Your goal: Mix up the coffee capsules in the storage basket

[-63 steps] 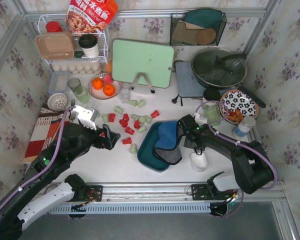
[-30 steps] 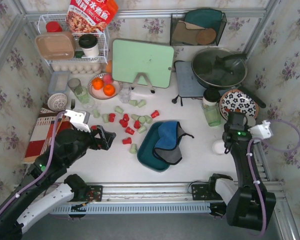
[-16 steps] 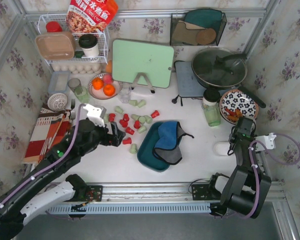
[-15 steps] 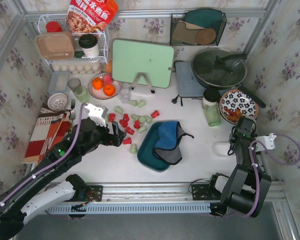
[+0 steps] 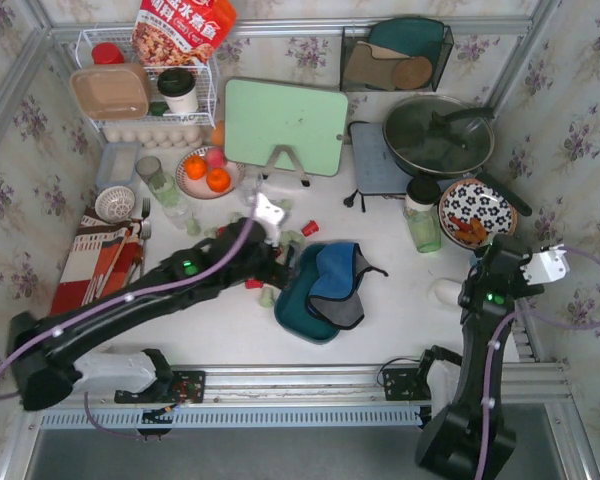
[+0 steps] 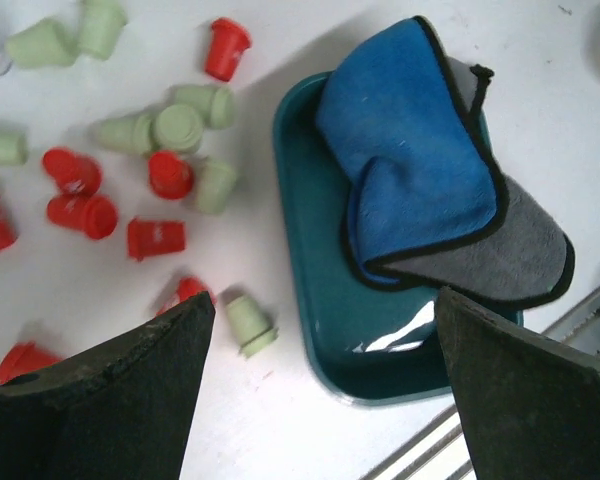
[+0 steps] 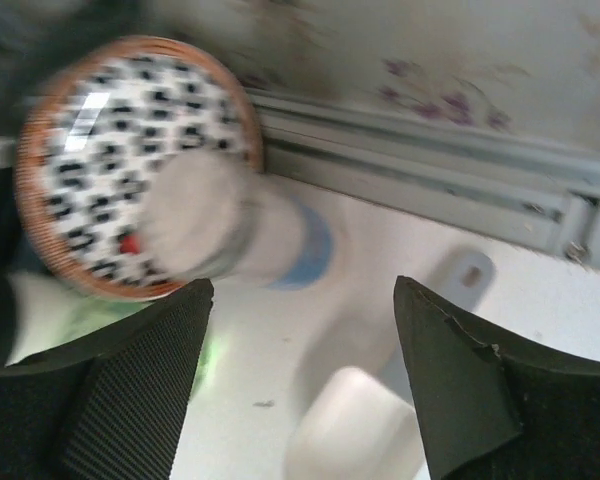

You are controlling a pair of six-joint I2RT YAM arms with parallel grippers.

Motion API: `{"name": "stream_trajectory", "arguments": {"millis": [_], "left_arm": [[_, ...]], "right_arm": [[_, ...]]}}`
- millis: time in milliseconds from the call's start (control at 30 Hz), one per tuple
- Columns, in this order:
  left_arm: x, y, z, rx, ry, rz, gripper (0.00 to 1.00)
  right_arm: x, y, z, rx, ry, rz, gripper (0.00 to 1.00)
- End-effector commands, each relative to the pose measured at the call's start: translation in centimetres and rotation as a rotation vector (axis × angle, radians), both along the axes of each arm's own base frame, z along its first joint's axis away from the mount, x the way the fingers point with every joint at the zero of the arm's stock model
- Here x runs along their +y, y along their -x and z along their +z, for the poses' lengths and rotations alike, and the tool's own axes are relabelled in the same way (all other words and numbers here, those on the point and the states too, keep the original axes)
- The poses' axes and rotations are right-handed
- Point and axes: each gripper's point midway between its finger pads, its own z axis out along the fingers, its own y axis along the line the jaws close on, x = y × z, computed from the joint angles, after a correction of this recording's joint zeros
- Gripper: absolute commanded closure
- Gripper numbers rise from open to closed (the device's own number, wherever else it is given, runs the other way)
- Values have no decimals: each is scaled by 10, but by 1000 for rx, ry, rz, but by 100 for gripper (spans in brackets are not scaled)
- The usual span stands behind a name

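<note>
Red and pale green coffee capsules (image 6: 170, 173) lie scattered on the white table left of the storage basket (image 6: 320, 300), none inside it. The teal storage basket (image 5: 298, 310) holds only a folded blue and grey cloth (image 6: 420, 180). My left gripper (image 6: 320, 400) hangs open over the table just beside the basket's left edge, with one green capsule (image 6: 248, 325) just inside its left finger. In the top view the left gripper (image 5: 277, 268) sits between the capsules (image 5: 309, 227) and the basket. My right gripper (image 7: 300, 390) is open above a white cup (image 7: 360, 430), far right of the basket.
A patterned plate (image 5: 477, 210) and a green glass (image 5: 423, 228) stand right of the basket, with the white cup (image 5: 442, 293) near my right gripper (image 5: 477, 283). At the back are a green cutting board (image 5: 285, 125), a pan (image 5: 438, 135), a fruit plate (image 5: 205, 172) and a wire rack (image 5: 145, 90).
My left arm has swung right across the capsules to the basket's edge. The right gripper has opened and let go of the white cup, which now lies below it.
</note>
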Motion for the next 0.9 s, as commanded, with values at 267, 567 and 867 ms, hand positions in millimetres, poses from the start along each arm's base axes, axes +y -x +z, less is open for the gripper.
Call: {"name": "stream_trajectory", "arguments": {"millis": [267,567,867], "left_arm": [[-118,-12,-68,68,-250,-134,8],[-131,-21,-109,117,-298,-76,8],[-149,-44,-139,113,-264,-12,50]], "right_arm": [[88,-29,62,-173,162,617,21],[129,-33,73,-265,192,783,21],[150,-44,61,-239,150,896,23]]}}
